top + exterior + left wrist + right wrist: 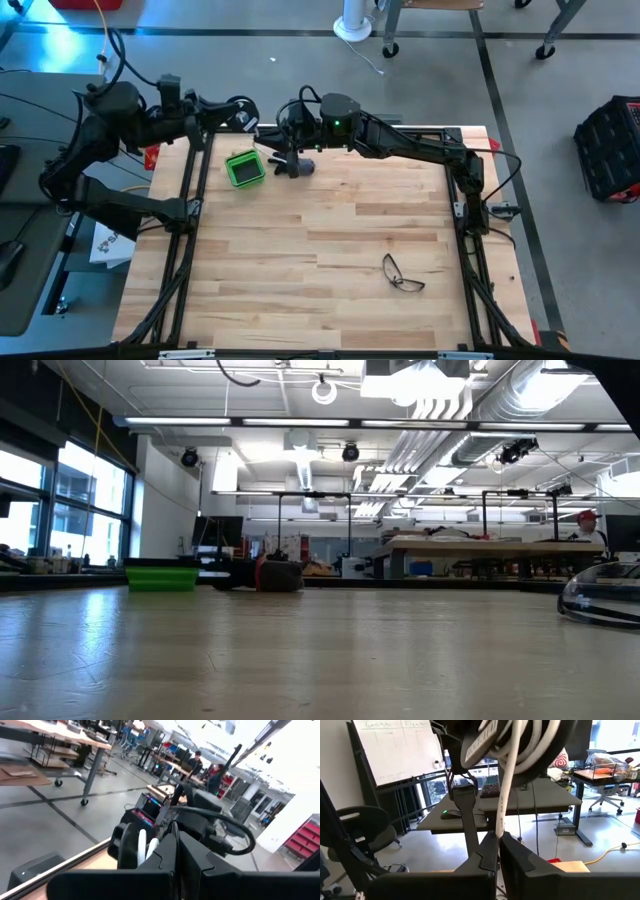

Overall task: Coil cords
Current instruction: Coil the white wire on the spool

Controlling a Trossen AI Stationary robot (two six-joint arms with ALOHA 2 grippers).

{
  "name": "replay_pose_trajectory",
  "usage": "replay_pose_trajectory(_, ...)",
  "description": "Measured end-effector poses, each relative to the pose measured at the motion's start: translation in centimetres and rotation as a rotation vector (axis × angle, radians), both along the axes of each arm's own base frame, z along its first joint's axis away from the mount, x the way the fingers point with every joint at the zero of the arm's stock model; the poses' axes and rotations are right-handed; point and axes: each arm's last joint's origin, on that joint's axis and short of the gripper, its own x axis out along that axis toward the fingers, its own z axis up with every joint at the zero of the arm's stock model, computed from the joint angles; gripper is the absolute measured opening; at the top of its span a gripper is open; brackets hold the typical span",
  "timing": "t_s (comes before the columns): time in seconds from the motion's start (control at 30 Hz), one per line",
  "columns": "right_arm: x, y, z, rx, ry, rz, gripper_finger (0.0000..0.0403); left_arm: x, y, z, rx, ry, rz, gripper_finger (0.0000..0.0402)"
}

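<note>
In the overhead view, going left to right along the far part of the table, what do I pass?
Left gripper holding the reel → green box → right gripper on the white cord → right arm's wrist with its green light. The glasses lie nearer, right of all these.

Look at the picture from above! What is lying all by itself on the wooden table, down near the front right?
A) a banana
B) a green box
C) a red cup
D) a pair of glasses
D: a pair of glasses lies alone on the bare wood, far from both arms; the green box sits at the back of the table near the end effectors, and no cup or banana shows.
</note>
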Motion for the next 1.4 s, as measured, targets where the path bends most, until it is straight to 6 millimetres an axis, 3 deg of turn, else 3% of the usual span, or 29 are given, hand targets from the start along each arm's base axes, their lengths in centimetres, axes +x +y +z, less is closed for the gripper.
replay_pose_trajectory(0.33, 0.1, 0.1, -0.2, -0.007, 0.009, 0.008, 0.0062, 0.7, 0.2, 0.5, 0.014, -0.047, 0.006, 0.0000)
replay_pose_trajectory(0.93, 0.1, 0.1, -0.5, 0.017, 0.044, 0.002, 0.0062, 0.3, 0.1, 0.9, 0.054, -0.073, 0.014, 0.0000)
replay_pose_trajectory(1.4, 0.1, 0.4, -0.6, -0.009, 0.051, 0.010, 0.0062, -2.5, -0.5, 0.8, 0.092, -0.045, 0.001, 0.0000)
